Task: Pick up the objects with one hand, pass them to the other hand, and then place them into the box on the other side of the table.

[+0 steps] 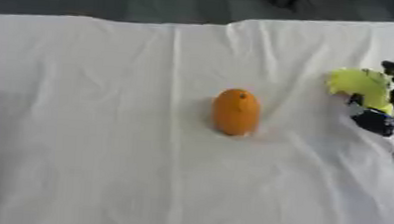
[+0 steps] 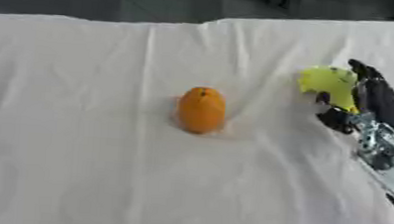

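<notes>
Right robot hand: I see its fingers open round a yellow object at the worktop's right side.
Orange object: standing free mid-worktop, round, well to the left of that hand.
Left robot hand: out of view.
Worktop: white creased cloth.
Room: dark floor beyond.

Both views are soft and blurred throughout, with no edge crisp anywhere. Light is bright, even and diffuse across the white wrinkled cloth covering the table, which looks slightly washed out; its creases show only as faint grey folds. The smooth orange round fruit casts a weak, short shadow at its left and near sides. The far background beyond the table is dim and dark, its details indistinct
</notes>
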You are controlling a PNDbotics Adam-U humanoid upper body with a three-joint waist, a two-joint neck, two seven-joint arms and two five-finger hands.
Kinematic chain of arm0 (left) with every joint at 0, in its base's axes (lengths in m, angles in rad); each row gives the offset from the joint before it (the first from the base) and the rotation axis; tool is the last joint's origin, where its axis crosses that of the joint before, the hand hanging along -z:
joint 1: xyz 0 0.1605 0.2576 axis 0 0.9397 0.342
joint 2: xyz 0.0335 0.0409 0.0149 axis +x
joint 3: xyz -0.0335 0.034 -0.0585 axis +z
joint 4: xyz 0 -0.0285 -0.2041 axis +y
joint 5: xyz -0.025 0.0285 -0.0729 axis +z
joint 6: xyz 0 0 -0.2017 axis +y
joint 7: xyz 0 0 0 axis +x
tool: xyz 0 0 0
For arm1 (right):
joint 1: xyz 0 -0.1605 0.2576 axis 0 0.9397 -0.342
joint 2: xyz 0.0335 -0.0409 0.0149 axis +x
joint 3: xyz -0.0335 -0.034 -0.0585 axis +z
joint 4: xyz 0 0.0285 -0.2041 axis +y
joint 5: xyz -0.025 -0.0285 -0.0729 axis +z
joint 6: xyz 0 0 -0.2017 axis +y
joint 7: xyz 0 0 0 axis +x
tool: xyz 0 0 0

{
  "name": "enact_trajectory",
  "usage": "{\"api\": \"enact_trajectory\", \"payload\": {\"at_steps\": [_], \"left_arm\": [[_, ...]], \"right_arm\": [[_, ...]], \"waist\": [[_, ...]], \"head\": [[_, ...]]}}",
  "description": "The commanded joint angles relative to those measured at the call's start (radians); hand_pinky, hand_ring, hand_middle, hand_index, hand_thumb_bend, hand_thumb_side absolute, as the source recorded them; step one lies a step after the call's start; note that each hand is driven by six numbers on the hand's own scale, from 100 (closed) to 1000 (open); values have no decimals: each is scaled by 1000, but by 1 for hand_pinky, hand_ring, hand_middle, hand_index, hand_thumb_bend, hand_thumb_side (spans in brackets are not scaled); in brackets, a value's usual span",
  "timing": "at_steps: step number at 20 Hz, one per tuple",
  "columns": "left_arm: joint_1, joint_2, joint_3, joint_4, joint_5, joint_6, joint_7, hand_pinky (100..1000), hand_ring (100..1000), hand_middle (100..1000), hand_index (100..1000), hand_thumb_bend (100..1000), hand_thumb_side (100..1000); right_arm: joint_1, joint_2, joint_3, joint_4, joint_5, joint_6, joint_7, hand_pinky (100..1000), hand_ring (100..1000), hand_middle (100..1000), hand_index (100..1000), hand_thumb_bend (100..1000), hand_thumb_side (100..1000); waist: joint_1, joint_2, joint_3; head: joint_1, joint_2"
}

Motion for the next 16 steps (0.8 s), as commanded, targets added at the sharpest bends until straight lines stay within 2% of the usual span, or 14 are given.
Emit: {"api": "enact_trajectory", "payload": {"at_steps": [1, 5, 10, 14, 16], "left_arm": [[-6, 12, 7, -17, 3, -3, 4, 748, 683, 549, 708, 100, 562], [-7, 12, 6, -17, 4, -2, 5, 747, 682, 545, 702, 100, 560], [-9, 12, 5, -17, 6, -3, 7, 747, 682, 544, 700, 100, 561], [-11, 11, 4, -17, 6, -6, 7, 747, 681, 544, 700, 100, 561], [-11, 10, 4, -17, 5, -7, 7, 747, 681, 543, 699, 100, 561]], "right_arm": [[-6, -41, -12, -5, 14, 177, -155, 721, 920, 883, 955, 213, 125], [-5, -41, -3, -11, 23, 215, -121, 758, 923, 885, 957, 228, 180], [-9, -40, 4, -15, 50, 255, -71, 785, 924, 885, 957, 241, 182], [-12, -37, 7, -18, 70, 272, -47, 790, 919, 875, 949, 235, 170], [-5, -31, 3, -21, 76, 284, -48, 781, 905, 840, 929, 194, 110]], "waist": [[-2, -17, -1], [-2, -14, 0], [-2, -11, 1], [-2, -7, 4], [-3, -5, 5]], "head": [[-3, -15], [-4, -16], [-5, -23], [-5, -27], [-4, -29]]}}
